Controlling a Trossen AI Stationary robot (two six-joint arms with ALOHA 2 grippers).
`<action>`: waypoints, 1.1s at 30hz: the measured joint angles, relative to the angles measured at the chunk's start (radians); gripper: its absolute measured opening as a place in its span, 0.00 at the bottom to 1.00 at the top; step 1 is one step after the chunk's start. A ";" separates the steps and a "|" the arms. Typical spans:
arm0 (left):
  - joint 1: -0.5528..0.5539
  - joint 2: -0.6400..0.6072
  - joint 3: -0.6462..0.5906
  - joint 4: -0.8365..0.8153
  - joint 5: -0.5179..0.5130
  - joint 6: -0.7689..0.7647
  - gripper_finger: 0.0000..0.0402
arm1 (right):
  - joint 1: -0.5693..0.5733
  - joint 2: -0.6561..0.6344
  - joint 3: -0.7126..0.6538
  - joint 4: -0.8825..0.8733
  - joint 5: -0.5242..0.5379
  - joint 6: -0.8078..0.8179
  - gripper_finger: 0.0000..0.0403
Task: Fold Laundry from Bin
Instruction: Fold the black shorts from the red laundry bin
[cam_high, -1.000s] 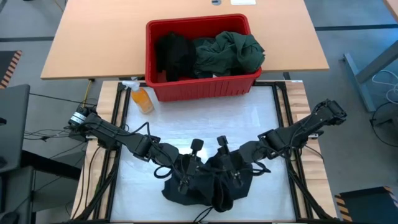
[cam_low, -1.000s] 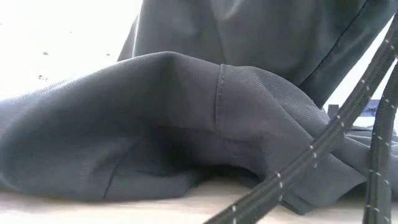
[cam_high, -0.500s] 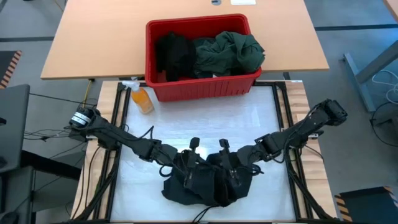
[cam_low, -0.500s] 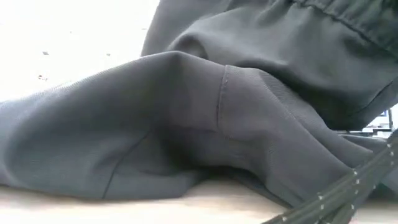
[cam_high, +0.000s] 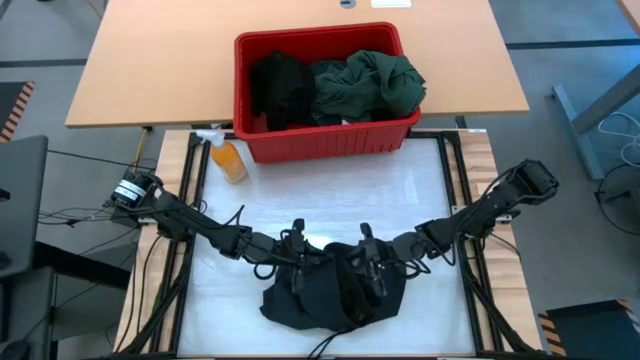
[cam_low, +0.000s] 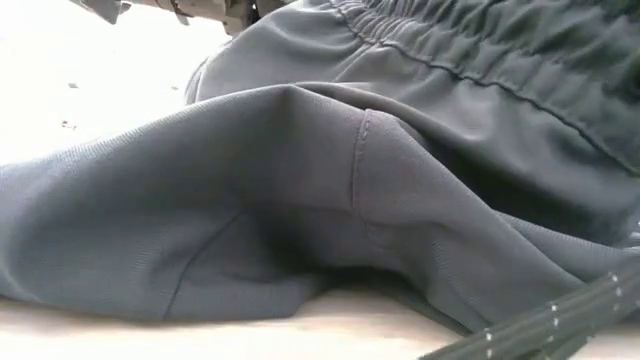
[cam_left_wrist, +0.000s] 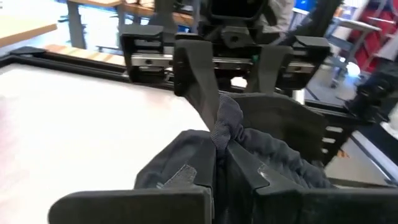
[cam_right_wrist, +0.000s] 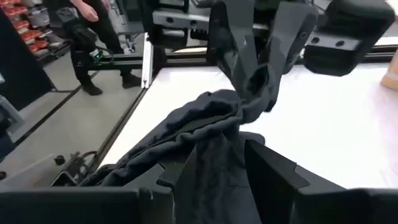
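Near the front edge of the white worktop (cam_high: 330, 205) we saw a black garment (cam_high: 330, 298) bunched in a heap. Our left claw (cam_high: 297, 262) was pinched shut on a fold of its cloth. Our right claw (cam_high: 368, 266) stood just beside it with fingers spread around the cloth. Farther back, the red bin (cam_high: 330, 140) held dark green and black laundry (cam_high: 340, 85).

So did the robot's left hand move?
Yes. Seen from above, the left gripper slid a little sideways toward the orange bottle's side and slightly nearer the red bin, pinching the dark clothes.
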 joint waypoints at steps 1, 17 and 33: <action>0.001 0.000 0.000 0.001 -0.002 -0.001 0.02 | -0.004 0.000 0.000 0.008 0.000 -0.002 0.41; 0.053 -0.002 0.000 -0.103 -0.001 -0.057 0.33 | -0.036 0.002 -0.001 0.019 -0.004 -0.017 0.41; 0.176 -0.013 0.000 -0.112 0.454 -0.067 0.52 | -0.042 0.002 -0.001 -0.007 -0.007 -0.028 0.41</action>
